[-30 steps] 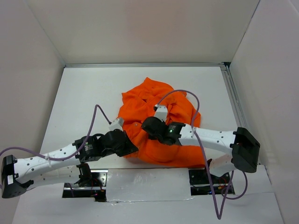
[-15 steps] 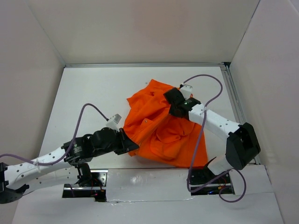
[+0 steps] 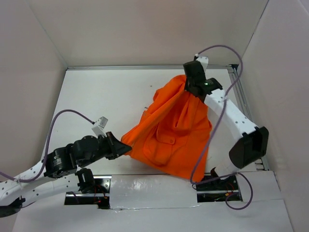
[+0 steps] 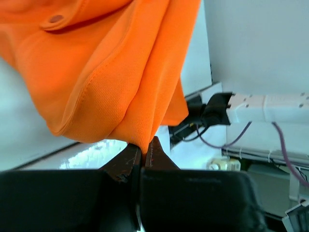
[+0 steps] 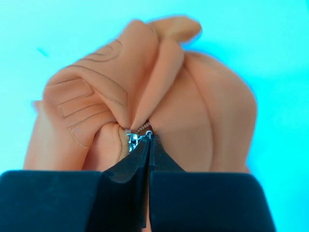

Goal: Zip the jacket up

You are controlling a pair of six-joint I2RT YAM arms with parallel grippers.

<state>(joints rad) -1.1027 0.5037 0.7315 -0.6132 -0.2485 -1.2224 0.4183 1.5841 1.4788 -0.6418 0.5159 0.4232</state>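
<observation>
The jacket (image 3: 171, 130) is stretched from the tabletop's near edge to its far right corner. The left end effector (image 4: 143, 151) pinches its edge. The right end effector (image 5: 147, 141) pinches the zipper pull (image 5: 135, 137). It looks mid-zip. Next: pull the zipper along, cloth tight.

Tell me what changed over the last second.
The right gripper swung from the middle of the jacket out to the far right, and the left gripper moved only a little at the near left. The jacket, a crumpled heap before, is now stretched between them. Both grippers stayed shut on it, the right at the zipper.
</observation>
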